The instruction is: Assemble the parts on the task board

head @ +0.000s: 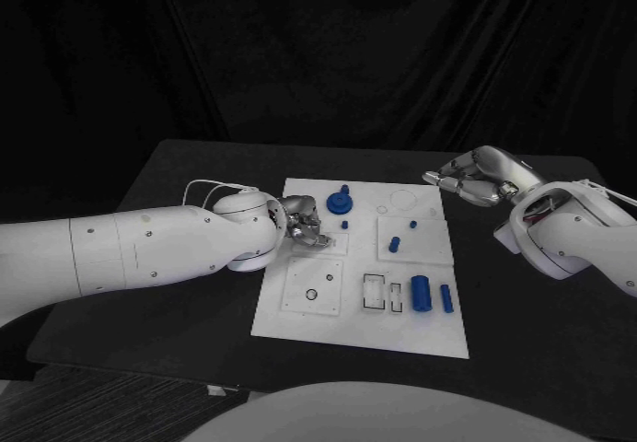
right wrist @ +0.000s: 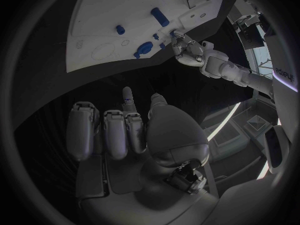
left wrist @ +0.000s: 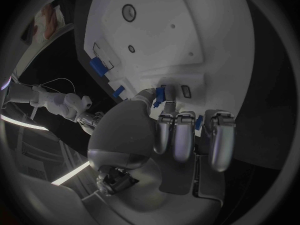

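The white task board (head: 358, 313) lies in the middle of the black table. My left hand (head: 304, 224) hangs over its left part with fingers curled down. A small blue peg (left wrist: 160, 95) shows right at the thumb tip; whether it is pinched I cannot tell. A round blue part with a knob (head: 340, 200) stands at the board's far edge. Blue pegs (head: 394, 244) stand mid-board, and a blue cylinder (head: 421, 292) lies near the right edge. My right hand (head: 471, 180) hovers off the board's far right corner, fingers curled in, holding nothing (right wrist: 125, 130).
A thinner blue piece (head: 446, 297) lies beside the cylinder. Empty rectangular slots (head: 385, 291) and a square plate with a small ring (head: 313, 285) sit on the board's near half. Bare black table (head: 531, 341) surrounds the board.
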